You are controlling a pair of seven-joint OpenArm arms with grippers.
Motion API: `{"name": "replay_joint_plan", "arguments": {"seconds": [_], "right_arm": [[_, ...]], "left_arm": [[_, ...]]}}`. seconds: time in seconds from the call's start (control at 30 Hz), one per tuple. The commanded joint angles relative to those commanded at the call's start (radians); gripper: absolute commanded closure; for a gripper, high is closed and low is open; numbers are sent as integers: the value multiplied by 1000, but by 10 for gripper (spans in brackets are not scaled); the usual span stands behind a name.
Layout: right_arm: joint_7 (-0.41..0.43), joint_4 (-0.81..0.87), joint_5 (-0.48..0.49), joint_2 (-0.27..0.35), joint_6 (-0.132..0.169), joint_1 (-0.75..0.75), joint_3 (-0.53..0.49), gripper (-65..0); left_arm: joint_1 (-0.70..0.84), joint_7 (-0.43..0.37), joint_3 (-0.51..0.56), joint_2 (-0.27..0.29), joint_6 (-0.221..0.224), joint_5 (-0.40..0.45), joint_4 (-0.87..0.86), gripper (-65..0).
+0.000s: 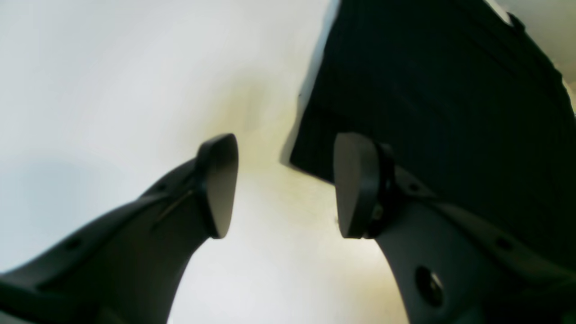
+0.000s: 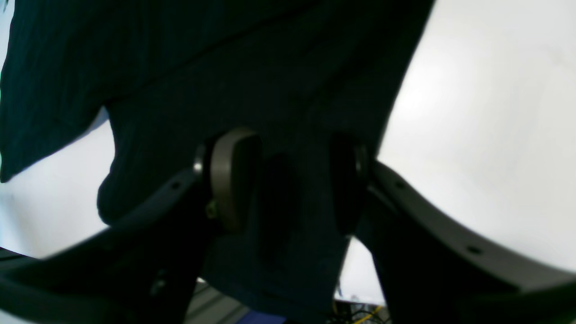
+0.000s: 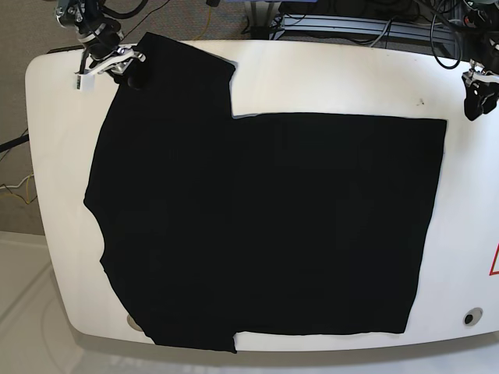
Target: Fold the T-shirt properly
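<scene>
While the white table (image 3: 257, 70) carries the black T-shirt (image 3: 265, 226) spread flat, the right gripper (image 2: 285, 180) reaches low at the far sleeve, open over its cloth; the left gripper (image 1: 285, 184) hovers spread, empty, beside the hem corner.

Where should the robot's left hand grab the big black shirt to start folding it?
Probably the T-shirt corner nearest the left gripper, which hangs open just off the hem. That corner lies flat on the table with bare edges on two sides, so come in low from the table side and pinch the hem.
</scene>
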Motion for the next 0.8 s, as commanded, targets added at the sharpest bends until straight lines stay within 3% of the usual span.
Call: {"name": "replay_joint_plan", "arguments": {"seconds": [0.17,0.8], "right_arm": [[-11,22,-1,-1,4,-2,-6,-285],[-7,16,-22,-12,2,-7,-52,-286]], "left_arm": [[-15,1,38,14,0,23,-24,-328],[-8,9,12,43,0,17,-15,-327]]}}
